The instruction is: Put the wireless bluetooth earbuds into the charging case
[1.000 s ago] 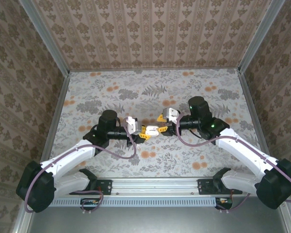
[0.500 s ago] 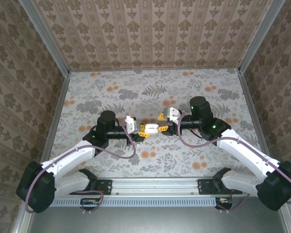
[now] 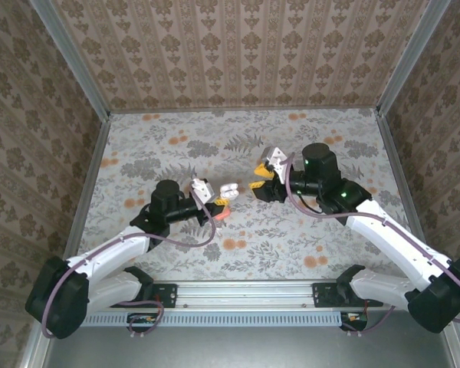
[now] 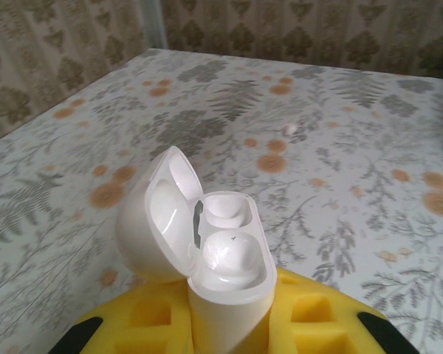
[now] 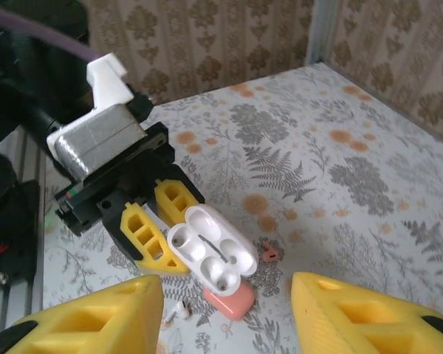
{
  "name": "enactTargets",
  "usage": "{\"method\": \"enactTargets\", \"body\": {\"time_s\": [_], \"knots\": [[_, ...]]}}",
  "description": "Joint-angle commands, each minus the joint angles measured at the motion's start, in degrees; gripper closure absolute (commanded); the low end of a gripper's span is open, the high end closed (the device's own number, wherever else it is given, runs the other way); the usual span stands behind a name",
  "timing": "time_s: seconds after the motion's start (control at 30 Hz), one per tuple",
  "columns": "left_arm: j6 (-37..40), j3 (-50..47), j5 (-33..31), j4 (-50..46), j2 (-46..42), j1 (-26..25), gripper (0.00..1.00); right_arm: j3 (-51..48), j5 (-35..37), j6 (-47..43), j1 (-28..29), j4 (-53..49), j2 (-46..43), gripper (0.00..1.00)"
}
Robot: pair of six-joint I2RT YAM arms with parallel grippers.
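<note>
Left pincer (image 4: 225, 318) was closed tight on the lower body of the white charging case (image 4: 225, 251), holding it over the table (image 4: 354, 110) with the lid swung open to one side. The right pincer (image 5: 226, 280) hung partly open just in front of it, with nothing between its fingers. Both wells of the case looked empty, though the gloss made that hard to judge. On the table beneath lay a coral-pink piece (image 5: 229, 301), a tiny coral speck (image 5: 269, 253) near it, and a small white bit (image 5: 176, 311) that may have been an earbud. The main risk, as I judged it, was the grip: smooth rounded plastic pinched low down could twist or squirt out if the right pincer pressed on it off-centre. A knock on the lid could snap it shut or tip the case. The loose bits were tiny, so a closing pincer could flick one away, and one pushed in the wrong way round would sit proud of its well.
</note>
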Motion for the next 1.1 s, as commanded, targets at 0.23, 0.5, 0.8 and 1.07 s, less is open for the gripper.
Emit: {"method": "enactTargets", "body": {"time_s": [0.23,0.5,0.8,1.07], "knots": [[-12.2,-2.1,-14.2,1.0,-1.5,4.7,0.83,10.5,19.7,25.8,10.3,-21.1,9.1,0.47],[-21.9,-5.7,-15.9,0.9,-3.2,14.8,0.83,15.7,22.6,38.6,15.9,-28.8,20.9,0.45],[-25.2,-6.4,-19.2,-3.4,-5.5,18.9,0.83,21.0,23.4,47.9,18.3,-30.5,34.8,0.44],[-25.2,-7.3,-19.8,-4.4,-7.2,20.8,0.84,25.3,21.5,50.0,18.3,-29.0,44.2,0.48]]}}
